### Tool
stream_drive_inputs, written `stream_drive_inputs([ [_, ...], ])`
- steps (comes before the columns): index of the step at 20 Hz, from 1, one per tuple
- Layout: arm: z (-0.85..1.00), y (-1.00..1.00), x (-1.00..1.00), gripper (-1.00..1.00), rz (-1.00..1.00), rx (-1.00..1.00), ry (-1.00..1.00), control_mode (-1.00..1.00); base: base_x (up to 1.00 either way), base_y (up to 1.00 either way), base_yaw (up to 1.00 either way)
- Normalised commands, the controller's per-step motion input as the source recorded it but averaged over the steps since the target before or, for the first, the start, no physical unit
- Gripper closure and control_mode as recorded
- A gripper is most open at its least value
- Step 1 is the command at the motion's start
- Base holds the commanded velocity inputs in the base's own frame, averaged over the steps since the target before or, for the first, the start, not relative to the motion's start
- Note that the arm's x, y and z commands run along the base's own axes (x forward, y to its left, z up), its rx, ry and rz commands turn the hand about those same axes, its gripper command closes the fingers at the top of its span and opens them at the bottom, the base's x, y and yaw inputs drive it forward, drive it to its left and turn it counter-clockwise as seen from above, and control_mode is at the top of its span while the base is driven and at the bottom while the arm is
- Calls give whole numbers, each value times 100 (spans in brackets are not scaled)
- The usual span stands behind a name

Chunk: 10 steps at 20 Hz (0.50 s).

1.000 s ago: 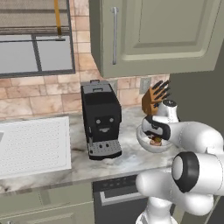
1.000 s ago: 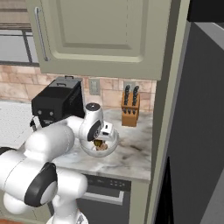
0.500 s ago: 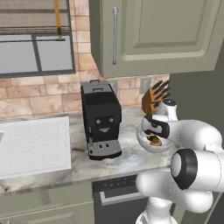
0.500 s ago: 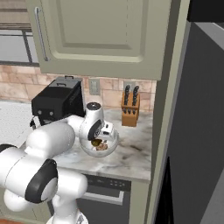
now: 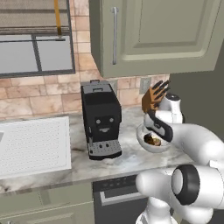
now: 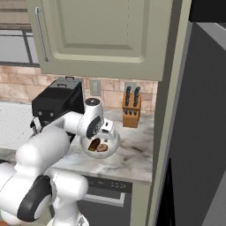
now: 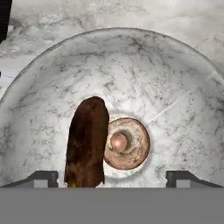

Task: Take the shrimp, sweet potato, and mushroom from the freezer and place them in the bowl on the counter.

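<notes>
We are in a home kitchen: a marbled stone counter [image 5: 131, 159] runs below green wall cabinets [image 5: 162, 35] and a brick backsplash [image 5: 39, 98], with a black coffee machine [image 5: 101, 120], a wooden knife block [image 6: 131, 114] and a dishwasher [image 5: 118, 199] under the worktop.

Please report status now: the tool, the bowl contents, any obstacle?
Tool open, nothing held, above bowl. Sweet potato and mushroom lie in bowl, touching. No shrimp seen in bowl. Nothing blocks the tool.
</notes>
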Motion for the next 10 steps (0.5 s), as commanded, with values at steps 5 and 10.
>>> stream_drive_inputs([
  [5, 59, 3, -65, -100, -2, 0, 0, -100, 0, 0, 0],
  [10, 59, 14, -89, -100, -1, 0, 0, -100, 0, 0, 0],
])
